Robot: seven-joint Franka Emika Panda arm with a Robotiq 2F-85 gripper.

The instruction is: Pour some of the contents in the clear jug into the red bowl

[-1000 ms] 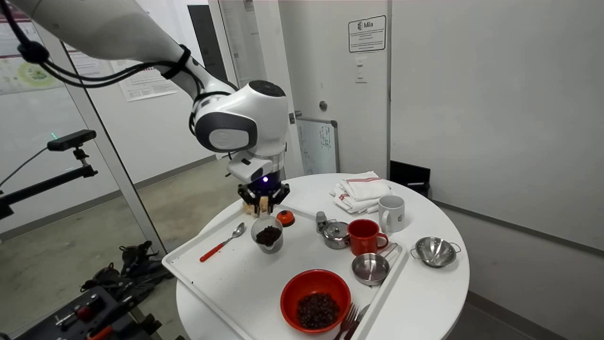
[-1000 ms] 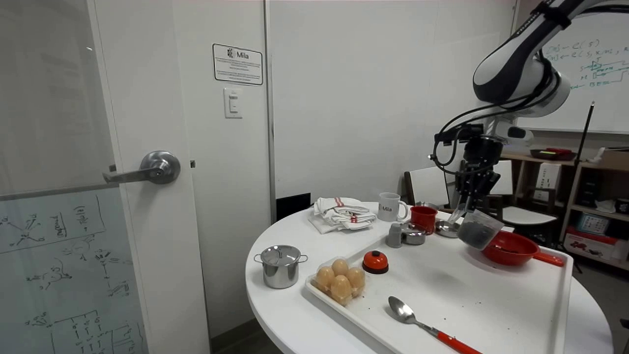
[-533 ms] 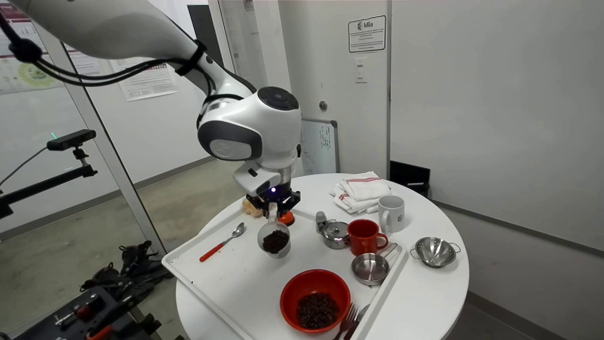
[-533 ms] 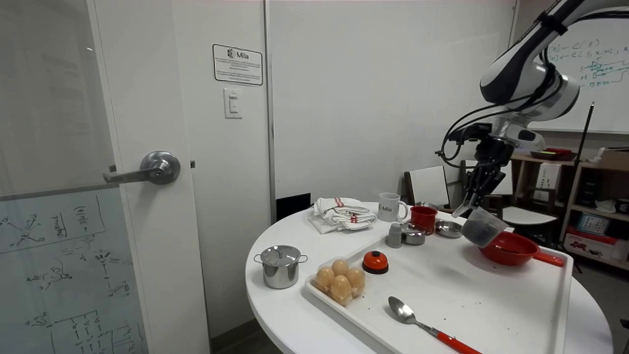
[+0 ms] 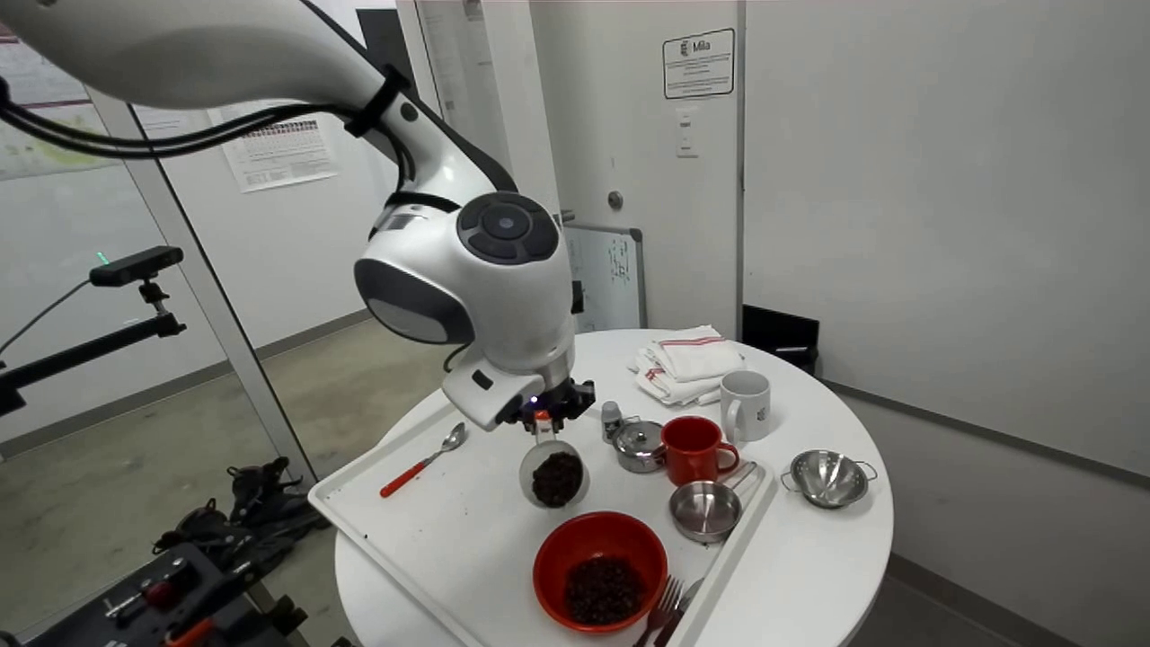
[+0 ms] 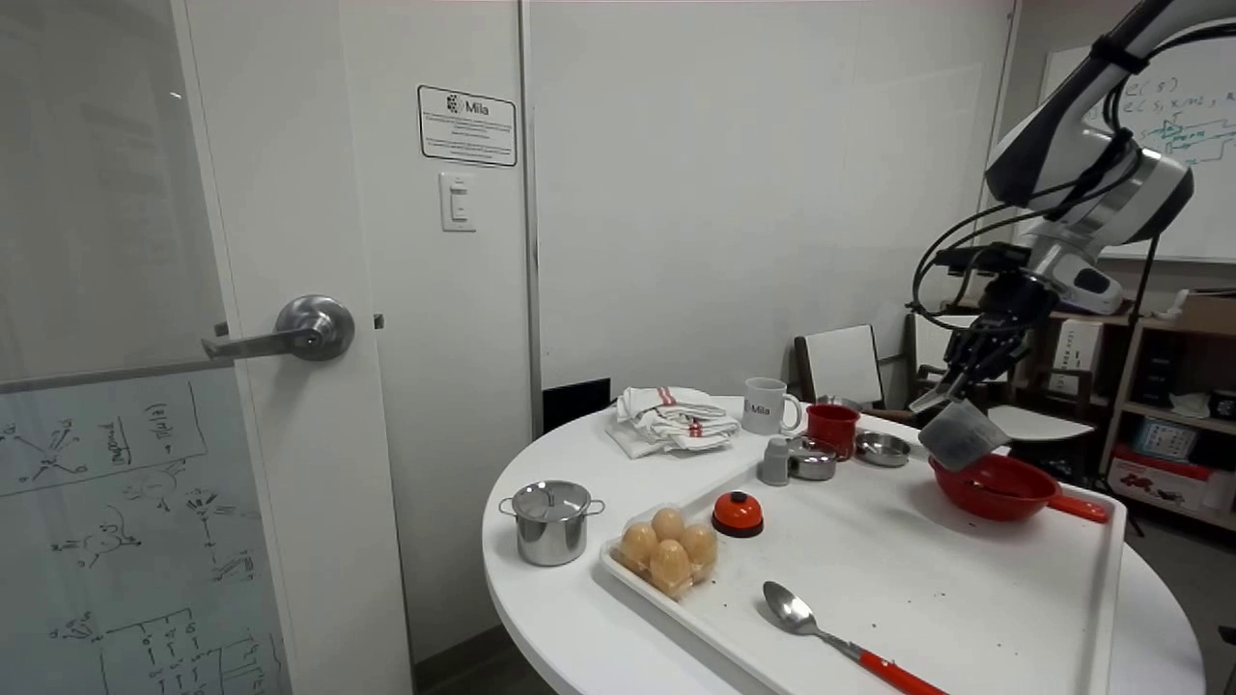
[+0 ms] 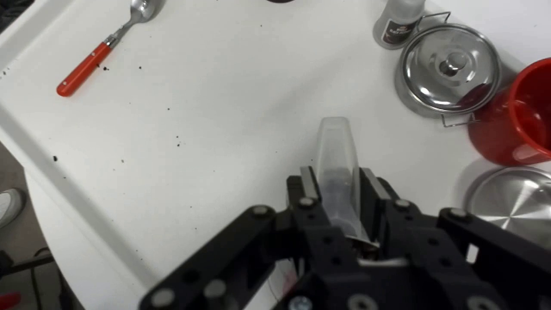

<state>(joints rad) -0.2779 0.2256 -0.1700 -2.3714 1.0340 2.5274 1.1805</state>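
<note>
We have the tool (image 7: 337, 177) clamped tight on the handle (image 7: 335, 140) of the clear jug (image 6: 961, 436), which hangs tilted above the tray (image 5: 431, 539), near the red bowl (image 5: 593, 533). Dark bits (image 5: 604, 590) lie in the jug and the bowl.

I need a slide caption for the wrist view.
Gripper holds the clear jug's handle above the speckled white tray.

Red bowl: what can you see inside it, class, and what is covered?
Small dark pieces lie in the red bowl; the bowl's surface beneath them is covered and cannot be seen.
</note>
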